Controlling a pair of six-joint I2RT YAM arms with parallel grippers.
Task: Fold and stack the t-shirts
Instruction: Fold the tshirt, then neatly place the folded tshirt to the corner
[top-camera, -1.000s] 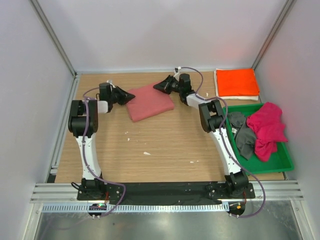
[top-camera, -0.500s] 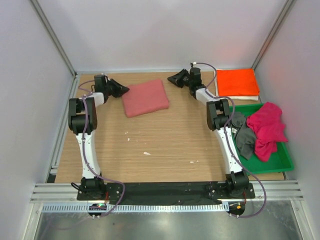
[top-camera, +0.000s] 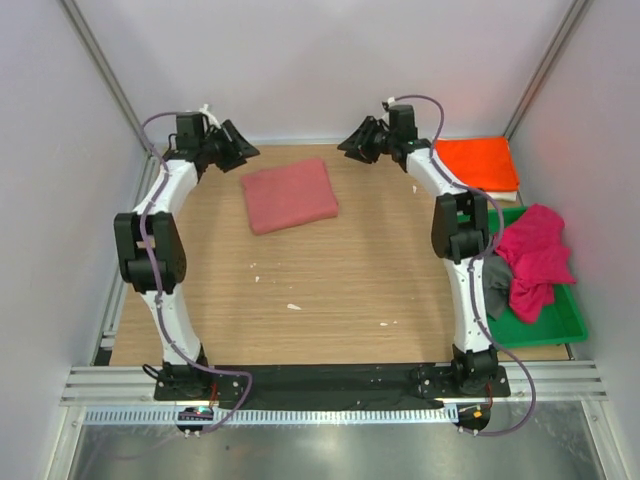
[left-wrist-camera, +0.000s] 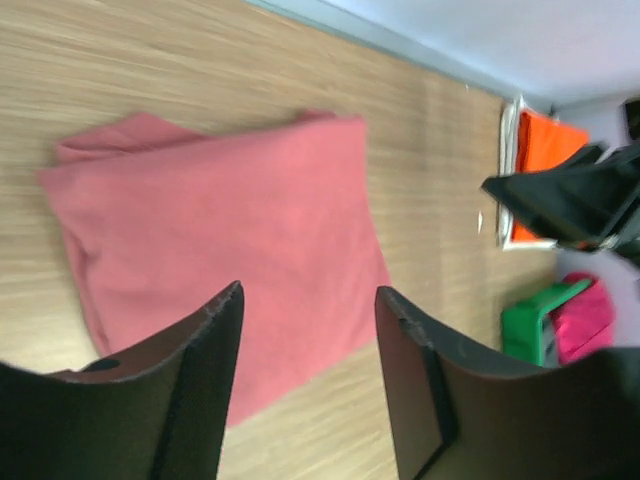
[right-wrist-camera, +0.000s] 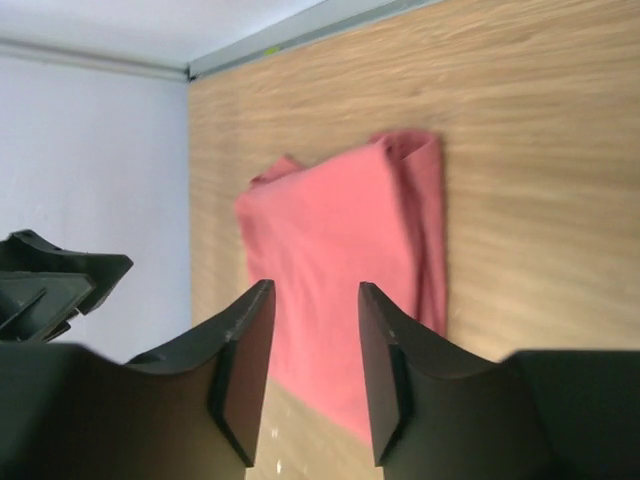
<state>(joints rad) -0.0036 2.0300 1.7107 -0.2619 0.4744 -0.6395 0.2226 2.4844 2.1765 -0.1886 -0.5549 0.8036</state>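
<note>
Folded salmon-red shirt (top-camera: 290, 195) flat on table (top-camera: 330, 280), far centre, btwn the 2 grippers. Left gripper (top-camera: 243, 152) in air just beside its left edge, jaws apart, empty. Right gripper (top-camera: 350, 145) near its right edge, jaws apart, empty. Orange shirt (top-camera: 477, 164) folded in far-right corner; magenta shirt (top-camera: 535, 260) + grey shirt (top-camera: 492, 285) heaped in green tray (top-camera: 560, 325).

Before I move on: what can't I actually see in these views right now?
- Top view: dark grey shirt in the green tray, mostly covered by the right arm and the magenta shirt.
- Top view: white shirt, only an edge under the orange shirt.
- Left wrist view: salmon shirt's near edge, behind the fingers of the left pincer.
</note>
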